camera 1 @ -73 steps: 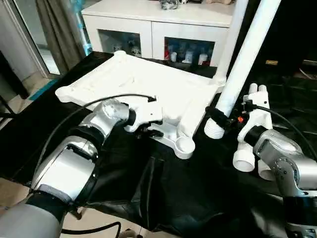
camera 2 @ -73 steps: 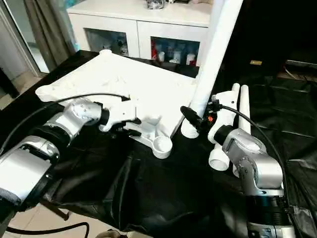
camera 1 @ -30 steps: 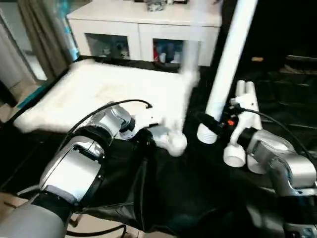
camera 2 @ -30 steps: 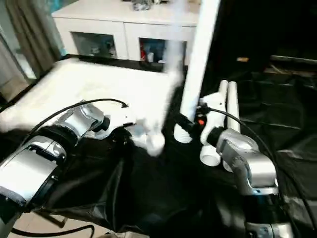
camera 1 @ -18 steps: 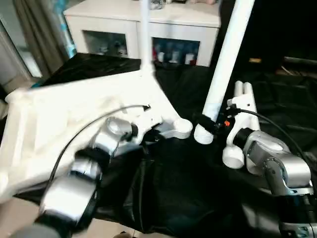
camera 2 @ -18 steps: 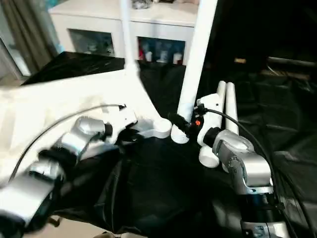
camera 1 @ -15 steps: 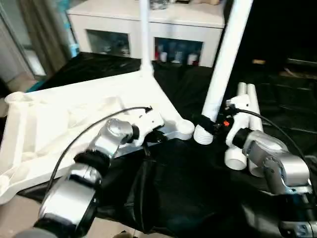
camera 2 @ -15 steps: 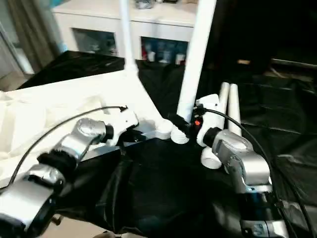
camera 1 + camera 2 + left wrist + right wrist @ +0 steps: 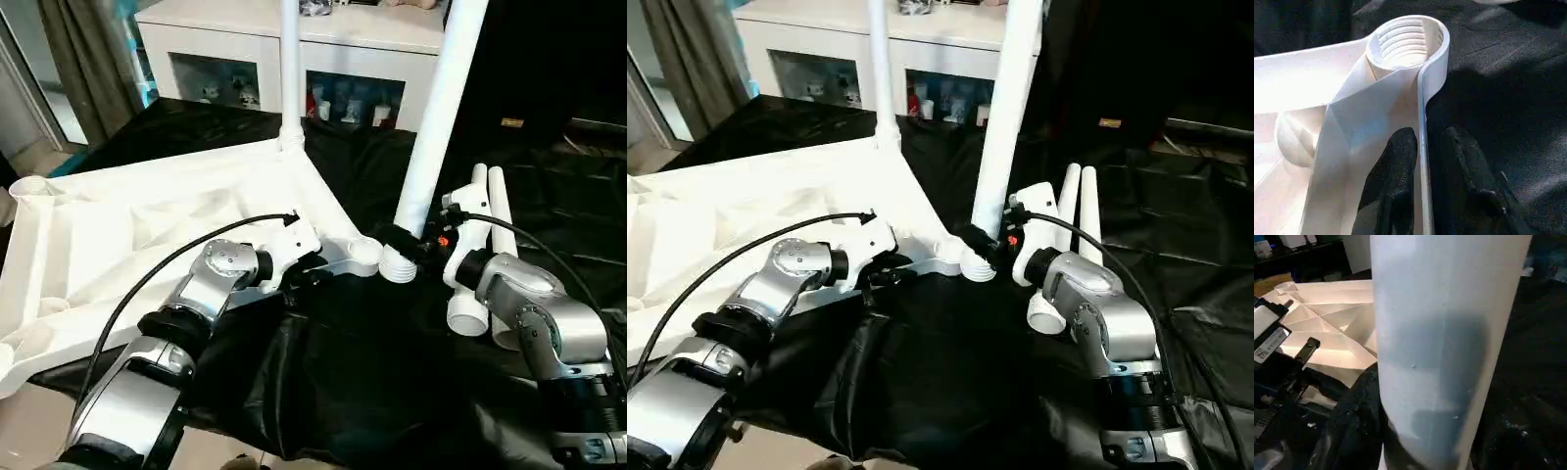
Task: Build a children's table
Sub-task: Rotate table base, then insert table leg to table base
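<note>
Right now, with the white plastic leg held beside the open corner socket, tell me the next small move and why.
Probably shift the right gripper sideways so the white tapered plastic leg stands over the empty threaded round socket. The leg's ribbed end sits just beside that socket, not in it, while the left gripper pinches the white tabletop's rim close by, steadying it.

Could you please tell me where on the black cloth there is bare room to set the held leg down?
Bare cloth lies in front of both grippers, toward the near edge. Another open stretch runs beyond the two spare legs. It is crowded around the corner socket, where the left gripper pinches the tabletop rim and the right gripper holds the leg upright.
</note>
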You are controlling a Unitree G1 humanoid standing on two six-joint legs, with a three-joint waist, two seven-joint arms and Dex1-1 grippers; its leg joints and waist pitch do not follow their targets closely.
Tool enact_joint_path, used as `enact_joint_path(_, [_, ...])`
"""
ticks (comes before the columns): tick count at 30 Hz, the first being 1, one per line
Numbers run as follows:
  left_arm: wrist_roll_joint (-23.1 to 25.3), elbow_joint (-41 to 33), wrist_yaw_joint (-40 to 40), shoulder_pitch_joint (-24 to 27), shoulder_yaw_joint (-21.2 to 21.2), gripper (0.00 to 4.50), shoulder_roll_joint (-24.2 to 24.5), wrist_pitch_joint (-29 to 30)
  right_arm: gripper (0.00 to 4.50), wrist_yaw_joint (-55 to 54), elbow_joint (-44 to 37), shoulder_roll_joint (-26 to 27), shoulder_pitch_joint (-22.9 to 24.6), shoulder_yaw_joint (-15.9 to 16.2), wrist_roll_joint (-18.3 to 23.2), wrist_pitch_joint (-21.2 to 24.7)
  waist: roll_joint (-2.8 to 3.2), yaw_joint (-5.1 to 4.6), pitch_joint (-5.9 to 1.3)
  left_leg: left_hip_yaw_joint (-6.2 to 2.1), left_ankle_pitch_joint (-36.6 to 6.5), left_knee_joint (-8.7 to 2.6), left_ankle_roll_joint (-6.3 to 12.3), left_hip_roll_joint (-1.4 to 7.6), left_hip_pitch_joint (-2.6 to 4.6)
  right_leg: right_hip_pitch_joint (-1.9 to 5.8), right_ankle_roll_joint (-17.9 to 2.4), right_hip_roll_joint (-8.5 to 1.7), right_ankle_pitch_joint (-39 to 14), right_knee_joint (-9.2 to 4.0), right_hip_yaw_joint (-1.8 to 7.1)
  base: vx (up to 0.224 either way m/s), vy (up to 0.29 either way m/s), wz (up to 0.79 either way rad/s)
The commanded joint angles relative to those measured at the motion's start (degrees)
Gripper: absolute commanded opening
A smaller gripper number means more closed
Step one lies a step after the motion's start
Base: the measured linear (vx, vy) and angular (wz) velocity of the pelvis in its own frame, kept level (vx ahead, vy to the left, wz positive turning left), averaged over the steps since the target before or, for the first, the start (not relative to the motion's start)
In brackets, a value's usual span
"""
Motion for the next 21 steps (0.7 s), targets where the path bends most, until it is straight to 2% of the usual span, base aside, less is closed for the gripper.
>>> enact_joint_path(1, [0.8,1.5,-0.1,0.8,-0.4,0.89,1.1,2.6,1.88,0.1,-0.1,-0.3,-1.1,-0.2,-0.3,-0.7,-0.91,0.1,-3.51,-2.22,-10.3,-4.11,1.56,4.05,0.78,2.36,-7.4,-6.81,-18.2,-5.47,4.07,0.0,0.0,0.0])
enact_joint_path(2, [0.6,1.7,0.7,0.7,-0.1,0.72,1.1,2.8,1.88,0.1,0.1,-0.3,-1.2,-0.2,-0.3,-0.8,-0.78,0.04,-3.52,-2.26,-10.2,-4.12,1.55,4.07,0.77,2.34,-7.6,-6.71,-17.7,-5.4,4.04,0.0,0.0,0.0])
enact_joint_path(5, [0.2,2.7,0.9,0.5,0.4,0.58,1.1,3.7,1.88,0.1,0.7,0.2,-1.9,-0.1,-0.5,-1.3,-0.99,-0.05,-3.52,-2.21,-10.2,-4.07,1.67,3.99,0.76,2.39,-8.0,-6.78,-17.4,-5.37,4.02,0.0,0.0,0.0])
enact_joint_path(8, [0.2,2.5,0.0,0.6,0.1,0.26,1.3,4.7,1.88,0.3,1.6,0.8,-3.1,0.1,-0.6,-1.9,-1.21,-0.26,-3.36,-2.2,-10.9,-4.08,1.71,3.9,0.79,2.28,-7.2,-6.78,-20.5,-5.74,3.97,0.0,0.0,0.0])
enact_joint_path(11, [-0.2,1.5,-2.0,1.0,-0.3,0.0,1.6,5.9,1.88,1.0,4.0,1.2,-5.1,0.8,-1.4,-3.2,-1.17,-0.46,-3.47,-2.26,-10.5,-4.1,1.55,4.01,0.85,2.2,-7.6,-6.84,-19.8,-5.51,3.97,0.0,0.0,0.0])
enact_joint_path(13, [-0.1,1.0,-2.7,1.3,-0.9,0.0,1.8,5.6,1.88,1.3,4.8,1.1,-5.6,1.3,-1.8,-3.6,-1.13,-0.59,-3.51,-2.2,-10.0,-4.08,1.58,4.03,0.79,2.21,-8.1,-6.74,-18.0,-5.35,4.07,0.0,0.0,0.0])
enact_joint_path(15, [-0.7,-1.1,-5.4,2.5,-1.6,0.0,2.1,2.5,1.88,2.4,7.4,1.2,-6.7,2.9,-3.3,-5.1,-1.13,-0.66,-3.57,-2.29,-9.6,-4.14,1.67,4.12,0.63,2.36,-8.8,-6.75,-16.0,-5.07,4.06,0.0,0.0,0.0])
enact_joint_path(17, [-0.9,-1.7,-5.9,2.8,-1.6,0.0,2.0,1.6,1.88,2.8,8.3,1.4,-7.0,3.4,-3.7,-5.5,-1.13,-0.63,-3.76,-2.04,-8.4,-3.94,2.01,4.05,0.74,2.43,-10.0,-6.74,-12.3,-4.68,4.17,0.0,0.0,0.0])
enact_joint_path(19, [-1.3,-2.9,-7.2,3.4,-2.0,0.0,2.1,-0.8,1.88,3.7,10.2,1.6,-7.4,4.7,-4.7,-6.6,-1.31,-0.55,-3.72,-2.03,-7.9,-3.96,2.4,4.05,0.55,2.57,-10.2,-6.78,-11.8,-4.64,4.11,0.0,0.0,0.0])
enact_joint_path(21, [-1.8,-4.1,-8.1,3.7,-2.1,0.0,1.9,-0.7,1.88,3.9,11.7,2.0,-7.7,4.9,-4.8,-7.3,-1.36,-0.46,-3.76,-1.99,-7.4,-3.89,2.55,4.05,0.49,2.62,-10.2,-6.84,-11.9,-4.56,4.1,0.0,0.0,0.0])
